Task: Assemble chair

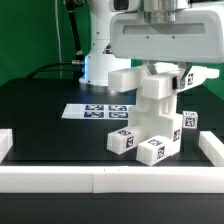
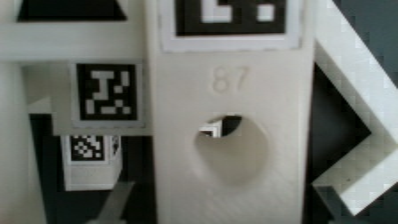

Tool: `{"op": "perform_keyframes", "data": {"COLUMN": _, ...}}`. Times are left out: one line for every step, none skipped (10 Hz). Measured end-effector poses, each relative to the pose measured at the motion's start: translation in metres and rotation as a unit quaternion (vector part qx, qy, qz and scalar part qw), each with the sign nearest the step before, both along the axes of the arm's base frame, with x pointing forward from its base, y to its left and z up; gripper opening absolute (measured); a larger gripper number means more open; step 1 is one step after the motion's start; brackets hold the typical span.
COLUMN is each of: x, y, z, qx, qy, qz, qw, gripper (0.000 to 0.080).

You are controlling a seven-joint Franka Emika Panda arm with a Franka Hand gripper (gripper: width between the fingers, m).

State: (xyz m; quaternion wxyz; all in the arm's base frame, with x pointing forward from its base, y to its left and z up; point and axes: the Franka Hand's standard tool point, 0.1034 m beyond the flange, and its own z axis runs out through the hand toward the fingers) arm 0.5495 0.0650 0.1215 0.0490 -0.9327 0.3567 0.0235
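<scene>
Subject: the chair (image 1: 152, 112), partly assembled. It stands near the middle of the black tabletop (image 1: 40, 105) as a stack of chunky white parts with square black-and-white tags on several faces. Two blocky ends rest low at the front, and arms of the stack jut out to either side near its top.

A small tagged leg block (image 1: 190, 120) sits just beside the stack on the exterior view's right. Whether it touches cannot be settled.

The wrist view is filled by one upright panel (image 2: 231, 110) with a moulded hole (image 2: 222, 128), and a tag (image 2: 107, 92) shows on a part behind it.

Handling, as a judgement: the parts look like rigid moulded plastic — light, stiff, smooth-faced and therefore inclined to slip. Joints not fully seated could shift under a side load. The best hold appears to be across the thickness of a flat panel, squarely and away from the tags and the hole.

The hand (image 1: 165, 68) hangs directly over the top of the stack, close against it. Its fingers are closed on a white part at the top of the stack.

Surroundings: the marker board (image 1: 95, 112) lies flat on the exterior view's left, white border rails (image 1: 100, 178) edge the tabletop, and the robot base (image 1: 100, 62) stands behind.
</scene>
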Motion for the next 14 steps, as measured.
{"op": "perform_keyframes", "data": {"x": -0.0019, "y": 0.0018, "z": 0.0004, "qx": 0.000, "qy": 0.005, "qz": -0.024, "qw": 1.000, "gripper": 0.0289}}
{"op": "perform_keyframes", "data": {"x": -0.0040, "y": 0.0046, "z": 0.0002, "qx": 0.000, "qy": 0.010, "qz": -0.043, "qw": 0.999, "gripper": 0.0289}}
{"op": "perform_keyframes", "data": {"x": -0.0047, "y": 0.0044, "z": -0.0006, "qx": 0.000, "qy": 0.010, "qz": -0.044, "qw": 0.999, "gripper": 0.0289}}
{"op": "perform_keyframes", "data": {"x": -0.0045, "y": 0.0036, "z": -0.0006, "qx": 0.000, "qy": 0.009, "qz": -0.045, "qw": 0.999, "gripper": 0.0289}}
{"op": "perform_keyframes", "data": {"x": -0.0045, "y": 0.0038, "z": -0.0006, "qx": 0.000, "qy": 0.009, "qz": -0.044, "qw": 0.999, "gripper": 0.0289}}
{"op": "perform_keyframes", "data": {"x": -0.0045, "y": 0.0039, "z": -0.0006, "qx": 0.000, "qy": 0.009, "qz": -0.044, "qw": 0.999, "gripper": 0.0289}}
{"op": "perform_keyframes", "data": {"x": -0.0045, "y": 0.0039, "z": -0.0006, "qx": 0.000, "qy": 0.009, "qz": -0.044, "qw": 0.999, "gripper": 0.0289}}
{"op": "perform_keyframes", "data": {"x": -0.0045, "y": 0.0039, "z": -0.0006, "qx": 0.000, "qy": 0.009, "qz": -0.044, "qw": 0.999, "gripper": 0.0289}}
{"op": "perform_keyframes", "data": {"x": -0.0042, "y": 0.0038, "z": -0.0006, "qx": 0.000, "qy": 0.007, "qz": -0.043, "qw": 0.999, "gripper": 0.0289}}
{"op": "perform_keyframes", "data": {"x": -0.0036, "y": 0.0042, "z": -0.0006, "qx": -0.001, "qy": 0.004, "qz": -0.043, "qw": 0.999, "gripper": 0.0289}}
{"op": "perform_keyframes", "data": {"x": -0.0029, "y": 0.0040, "z": -0.0004, "qx": -0.001, "qy": 0.002, "qz": -0.043, "qw": 0.999, "gripper": 0.0289}}
{"op": "perform_keyframes", "data": {"x": -0.0028, "y": 0.0040, "z": -0.0004, "qx": -0.001, "qy": 0.001, "qz": -0.043, "qw": 0.999, "gripper": 0.0289}}
{"op": "perform_keyframes", "data": {"x": -0.0026, "y": 0.0039, "z": -0.0003, "qx": -0.001, "qy": 0.001, "qz": -0.043, "qw": 0.999, "gripper": 0.0289}}
{"op": "perform_keyframes", "data": {"x": -0.0025, "y": 0.0040, "z": -0.0003, "qx": -0.001, "qy": 0.001, "qz": -0.043, "qw": 0.999, "gripper": 0.0289}}
